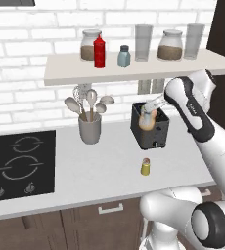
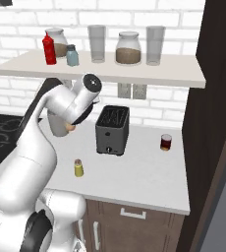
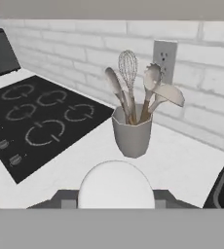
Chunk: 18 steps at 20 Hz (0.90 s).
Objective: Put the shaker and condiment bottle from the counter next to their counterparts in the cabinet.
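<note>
The gripper (image 1: 148, 117) hangs above the tabletop (image 1: 109, 166), in front of the toaster (image 1: 150, 128), pinching the condiment bottle (image 1: 147, 119); the bottle's pale cap (image 3: 116, 185) rises between its fingers in the hand view. Ahead of the gripper stands a grey utensil holder (image 3: 131, 131) with spoons and a whisk, and beyond that the black cooktop (image 3: 41, 121). Below and nearer the robot, the shaker (image 1: 145, 167) stands on the tabletop, apart from the toaster. Above the gripper, the cabinet (image 1: 134, 72) bears the red squeeze bottle (image 1: 99, 52) and blue-grey shaker (image 1: 123, 56) side by side, among jars and glasses.
</note>
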### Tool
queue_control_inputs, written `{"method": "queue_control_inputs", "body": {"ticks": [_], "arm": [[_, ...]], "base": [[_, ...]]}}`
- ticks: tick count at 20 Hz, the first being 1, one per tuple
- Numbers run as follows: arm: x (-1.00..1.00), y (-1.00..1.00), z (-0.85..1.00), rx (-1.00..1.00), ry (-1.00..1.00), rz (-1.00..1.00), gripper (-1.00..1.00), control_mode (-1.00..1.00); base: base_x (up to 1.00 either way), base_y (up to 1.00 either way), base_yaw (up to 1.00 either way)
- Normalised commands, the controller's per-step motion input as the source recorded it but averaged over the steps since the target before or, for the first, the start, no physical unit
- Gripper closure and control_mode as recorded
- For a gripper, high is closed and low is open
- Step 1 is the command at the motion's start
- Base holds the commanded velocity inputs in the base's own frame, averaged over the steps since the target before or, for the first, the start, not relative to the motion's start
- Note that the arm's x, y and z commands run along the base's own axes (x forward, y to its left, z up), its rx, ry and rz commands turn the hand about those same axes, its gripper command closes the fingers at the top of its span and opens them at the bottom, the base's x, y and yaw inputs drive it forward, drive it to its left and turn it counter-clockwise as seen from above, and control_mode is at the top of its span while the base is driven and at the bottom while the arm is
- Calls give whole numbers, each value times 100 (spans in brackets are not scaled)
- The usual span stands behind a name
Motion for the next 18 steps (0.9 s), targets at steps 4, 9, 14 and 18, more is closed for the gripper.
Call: {"method": "queue_control_inputs", "body": {"ticks": [4, 9, 14, 18], "arm": [[-7, 23, 76, -9, -20, -16, 100, -100], [-8, 29, 59, -2, -10, -21, 100, -100], [-15, 12, 62, 0, -3, -26, 100, -100], [-3, 8, 52, 2, 0, -23, 100, -100]], "base": [[0, 0, 0], [0, 0, 0], [0, 0, 0], [0, 0, 0]]}}
